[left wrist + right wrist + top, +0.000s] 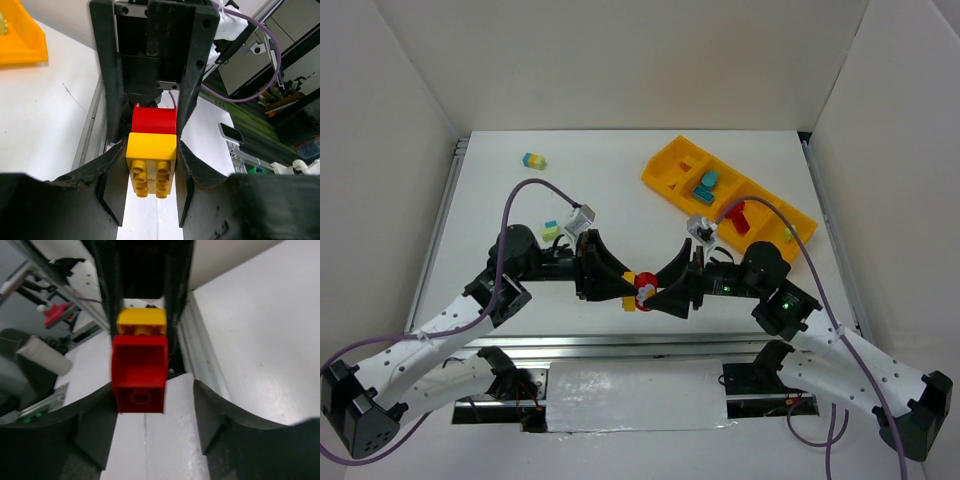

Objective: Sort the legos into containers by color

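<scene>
White table (620,180) w/ white walls (620,60)

My top camera looks steeply down from above and behind the arm bases, far enough off to take in the whole bench (610,190), the tray (660,170) and both arms. The wrist cameras sit close behind the left gripper (150,190) and right gripper (152,390), each sighting out between its own jaws, and they face each other. All three views share the red-and-yellow lego clump (642,290), tiny from above, large and central at the wrists.
</scene>
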Controlling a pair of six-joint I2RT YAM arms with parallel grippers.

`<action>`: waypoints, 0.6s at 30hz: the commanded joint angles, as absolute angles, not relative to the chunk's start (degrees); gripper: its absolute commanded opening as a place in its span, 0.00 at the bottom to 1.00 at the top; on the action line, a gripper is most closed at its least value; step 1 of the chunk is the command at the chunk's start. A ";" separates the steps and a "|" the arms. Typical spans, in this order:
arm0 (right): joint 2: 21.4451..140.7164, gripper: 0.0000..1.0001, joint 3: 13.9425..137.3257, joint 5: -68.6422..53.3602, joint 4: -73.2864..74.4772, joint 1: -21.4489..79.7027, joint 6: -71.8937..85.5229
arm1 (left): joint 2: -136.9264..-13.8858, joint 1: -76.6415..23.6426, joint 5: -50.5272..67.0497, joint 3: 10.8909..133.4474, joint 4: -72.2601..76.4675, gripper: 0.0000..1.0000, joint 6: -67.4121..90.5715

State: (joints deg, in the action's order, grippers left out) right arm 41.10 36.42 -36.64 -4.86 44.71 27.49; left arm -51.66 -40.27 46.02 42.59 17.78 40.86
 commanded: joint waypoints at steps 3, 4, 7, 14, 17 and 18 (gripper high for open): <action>43.67 0.32 36.74 -46.74 -21.34 44.56 32.95 | -51.86 -40.61 48.08 42.36 22.33 0.00 40.35; 43.94 0.01 36.74 -46.93 -21.10 44.56 32.87 | -51.77 -40.61 47.73 42.89 21.28 0.00 39.82; 42.98 0.00 35.69 -44.13 -19.52 44.21 30.86 | -50.45 -40.61 43.52 44.55 14.10 0.00 36.66; 41.66 0.00 33.48 -34.65 -9.86 32.53 29.45 | -46.50 -40.08 28.23 50.35 -3.59 0.00 30.33; 45.69 0.00 38.04 -15.70 4.18 28.05 31.28 | -47.11 -39.99 22.41 53.17 -10.62 0.00 28.57; 47.70 0.00 39.54 -10.08 6.92 26.82 32.51 | -47.37 -39.99 20.24 54.04 -12.03 0.00 28.13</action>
